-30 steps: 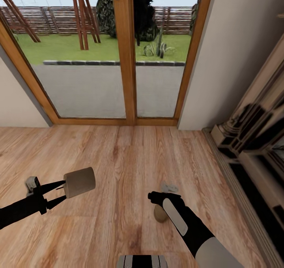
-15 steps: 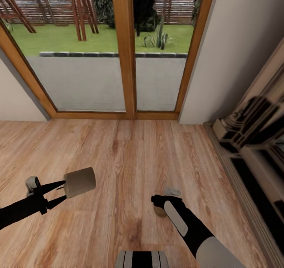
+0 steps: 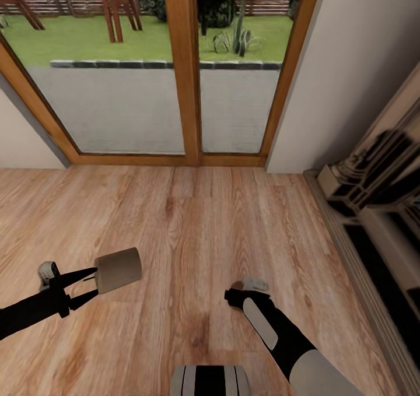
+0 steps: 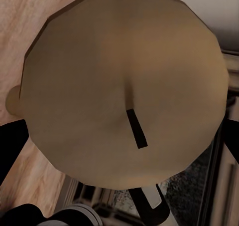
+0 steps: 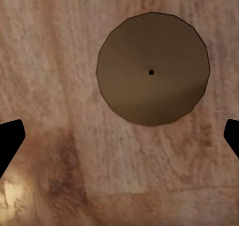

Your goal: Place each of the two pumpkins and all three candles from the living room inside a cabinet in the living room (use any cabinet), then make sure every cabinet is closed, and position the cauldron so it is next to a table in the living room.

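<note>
The left end effector (image 3: 87, 284) holds one candle (image 3: 118, 270) clamped at its tips, carried above the wood floor (image 3: 192, 221). Over on the other side, the right end effector (image 3: 240, 291) hangs over a second candle (image 5: 152, 69) standing upright on the floor, jaws spread wide, fingertips (image 5: 10, 138) at the far edges of the wrist picture.

Here's the risk: that candle sits off-centre between the open fingers, so a straight drop may land one finger on its top or knock it over and send it rolling across the boards. And the carried candle is pinched only at its near end, mostly overhanging, so a quick swing could shake it loose.

From the head camera the floor candle is almost wholly hidden behind the right wrist; the right wrist camera gives its full round top and wick dot. The left wrist camera shows the held candle's end face (image 4: 124, 86) close up, wick and all, with the fireplace surround (image 3: 373, 198) behind.
</note>
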Available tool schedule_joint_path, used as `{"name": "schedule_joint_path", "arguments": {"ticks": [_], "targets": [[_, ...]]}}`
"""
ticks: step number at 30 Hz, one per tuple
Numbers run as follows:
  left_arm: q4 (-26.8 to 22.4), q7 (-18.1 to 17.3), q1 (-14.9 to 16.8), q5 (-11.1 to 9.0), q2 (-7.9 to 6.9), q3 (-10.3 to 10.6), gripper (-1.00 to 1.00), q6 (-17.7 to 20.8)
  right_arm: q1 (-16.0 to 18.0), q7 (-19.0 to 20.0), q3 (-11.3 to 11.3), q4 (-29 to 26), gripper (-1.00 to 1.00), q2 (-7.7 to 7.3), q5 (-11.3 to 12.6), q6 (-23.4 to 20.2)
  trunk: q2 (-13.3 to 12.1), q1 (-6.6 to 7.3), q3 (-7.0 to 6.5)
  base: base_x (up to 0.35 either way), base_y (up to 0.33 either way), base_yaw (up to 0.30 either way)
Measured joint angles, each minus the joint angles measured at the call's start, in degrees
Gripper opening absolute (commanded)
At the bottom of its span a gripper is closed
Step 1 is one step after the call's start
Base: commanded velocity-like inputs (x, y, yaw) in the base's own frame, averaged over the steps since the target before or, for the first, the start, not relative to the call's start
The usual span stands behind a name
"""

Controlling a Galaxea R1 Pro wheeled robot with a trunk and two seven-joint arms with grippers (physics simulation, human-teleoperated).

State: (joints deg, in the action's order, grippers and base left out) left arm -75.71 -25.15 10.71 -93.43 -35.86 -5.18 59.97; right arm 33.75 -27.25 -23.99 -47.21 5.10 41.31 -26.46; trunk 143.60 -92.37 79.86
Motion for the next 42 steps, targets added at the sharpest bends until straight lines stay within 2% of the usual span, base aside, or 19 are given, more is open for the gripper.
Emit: {"name": "schedule_joint_path", "arguments": {"ticks": [3,8,12,15,23,42], "targets": [[0.0,0.0,-0.01,-0.01,0.0,0.0,-1.0,0.0,0.0,0.0,0.0,0.01,1.0,0.0,0.0,0.0,0.04,-0.08,0.66,0.0,0.0,0.0],[-0.01,0.0,-0.03,-0.07,0.0,0.0,-1.0,0.01,0.05,0.0,0.07,0.01,1.0,-0.05,-0.01,0.0,0.04,-0.07,0.67,0.0,0.0,0.0],[0.01,0.0,-0.07,-0.11,-0.03,-0.01,-1.0,0.02,0.01,0.0,0.37,0.05,1.0,-1.5,0.15,0.0,0.04,-0.07,0.67,0.036,-0.018,0.0],[0.02,0.0,-0.07,-0.07,-0.07,0.0,-1.0,0.01,0.0,0.0,0.67,0.05,1.0,-1.98,0.23,0.0,0.04,-0.07,0.67,0.21,-0.091,0.0],[0.02,0.0,-0.07,-0.07,-0.01,0.0,-1.0,0.02,0.0,0.0,3.01,1.27,1.0,-2.1,0.22,0.03,0.04,-0.07,0.67,0.063,-0.03,0.0],[-0.01,0.0,-0.07,-0.07,0.07,0.0,-1.0,0.02,0.0,0.03,3.34,1.92,1.0,-1.65,0.17,0.0,0.04,-0.07,0.67,0.081,0.028,0.0]]}}
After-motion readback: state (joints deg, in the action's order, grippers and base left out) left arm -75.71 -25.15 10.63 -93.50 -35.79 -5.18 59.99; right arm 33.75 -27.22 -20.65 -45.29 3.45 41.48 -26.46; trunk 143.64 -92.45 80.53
